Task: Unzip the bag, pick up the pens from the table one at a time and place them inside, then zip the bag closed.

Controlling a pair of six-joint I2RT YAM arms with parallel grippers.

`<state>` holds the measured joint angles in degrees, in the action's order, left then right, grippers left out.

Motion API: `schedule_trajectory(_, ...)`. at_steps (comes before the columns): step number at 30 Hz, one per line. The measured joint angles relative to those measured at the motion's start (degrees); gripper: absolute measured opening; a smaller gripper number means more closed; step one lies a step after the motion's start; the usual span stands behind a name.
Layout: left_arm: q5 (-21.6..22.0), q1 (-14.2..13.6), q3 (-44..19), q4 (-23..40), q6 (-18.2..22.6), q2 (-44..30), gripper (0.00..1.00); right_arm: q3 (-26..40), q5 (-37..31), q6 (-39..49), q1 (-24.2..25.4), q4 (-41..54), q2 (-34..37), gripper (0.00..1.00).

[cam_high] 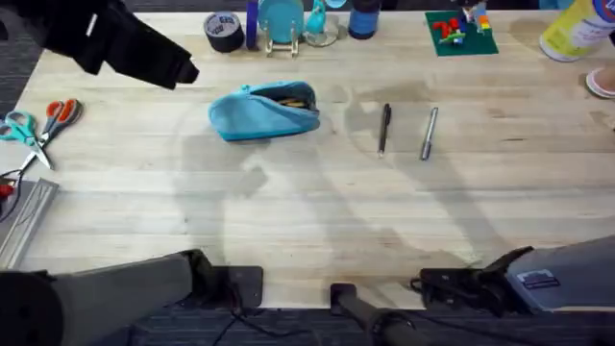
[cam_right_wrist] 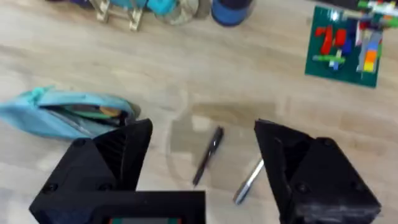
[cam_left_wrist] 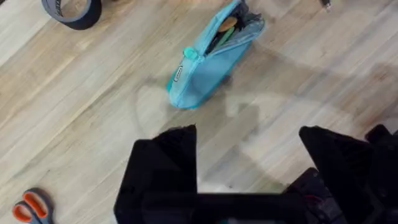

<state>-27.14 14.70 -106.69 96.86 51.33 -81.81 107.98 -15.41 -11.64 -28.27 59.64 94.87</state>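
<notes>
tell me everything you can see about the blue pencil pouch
The bag is a light blue soft fabric pouch, elongated with rounded ends, lying on its side on the table, left of the two pens. Its zipper is open along the top edge, and the gap shows dark and orange-brown contents inside. The left wrist view shows a small label on its side and a teal zipper pull near one end. Nothing touches it except the table; both grippers are apart from it.
</notes>
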Motion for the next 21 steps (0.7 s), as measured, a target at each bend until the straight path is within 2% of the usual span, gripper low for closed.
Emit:
schedule_trajectory(5,0.00,0.00,0.00,0.00,-0.15,0.00,0.995,0.00,0.21,-6.15,0.00,6.57,0.00,0.998)
schedule_trajectory(13,0.00,0.00,0.02,0.00,-0.15,0.01,0.995,0.00,-2.50,-25.65,0.00,17.57,0.00,0.998)
schedule_trajectory(17,0.00,0.00,0.02,0.00,-0.15,0.00,0.995,-0.01,-3.86,-30.93,-0.06,18.63,0.02,0.997)
schedule_trajectory(21,0.00,0.00,0.02,0.00,-0.15,-0.01,0.995,-1.54,-5.76,-34.39,-0.32,15.68,0.02,0.997)
